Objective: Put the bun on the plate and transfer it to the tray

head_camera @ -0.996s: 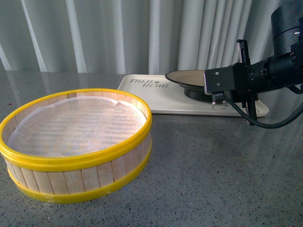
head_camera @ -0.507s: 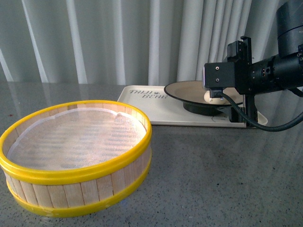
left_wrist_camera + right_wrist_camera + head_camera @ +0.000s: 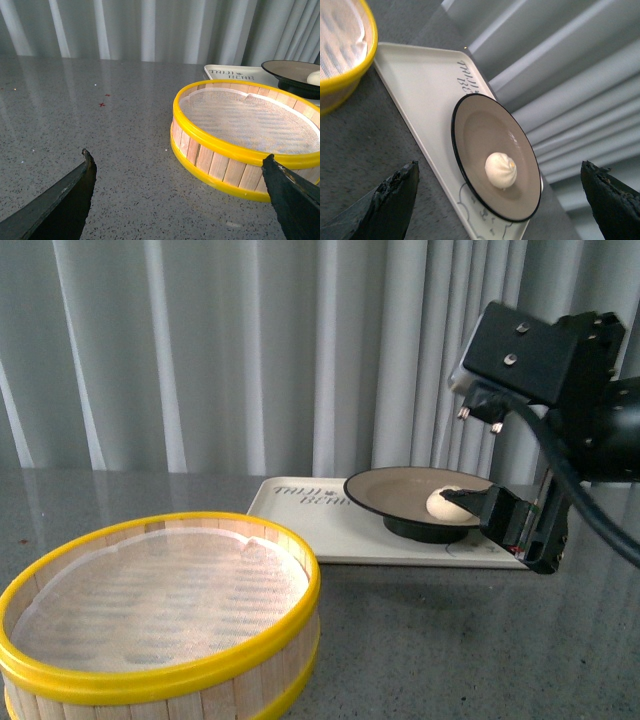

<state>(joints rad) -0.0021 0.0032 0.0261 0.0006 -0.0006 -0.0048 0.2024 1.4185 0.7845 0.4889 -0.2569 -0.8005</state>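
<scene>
The cream-white bun (image 3: pixel 447 503) (image 3: pixel 501 170) lies on the black-rimmed plate (image 3: pixel 395 490) (image 3: pixel 475 130), off its centre. The plate stands on the white tray (image 3: pixel 335 533) (image 3: pixel 415 80) at the back of the table. My right gripper (image 3: pixel 522 530) (image 3: pixel 498 165) hangs open just above and to the right of the plate, touching nothing, its fingers spread wide of the bun. My left gripper (image 3: pixel 177 155) is open low over bare table, close beside the steamer basket (image 3: pixel 220 150). From there the plate (image 3: pixel 290 70), the bun (image 3: pixel 315 77) and the tray (image 3: pixel 227 74) show beyond the basket.
A yellow-rimmed bamboo steamer basket (image 3: pixel 160 640) (image 3: pixel 367 45) with a white liner fills the front left. Grey speckled table (image 3: pixel 450 640) lies between it and the tray. Pale curtains (image 3: pixel 250 350) close the back.
My right gripper has risen and drawn back from the plate, and the bun now shows on it. The plate stays on the tray.
</scene>
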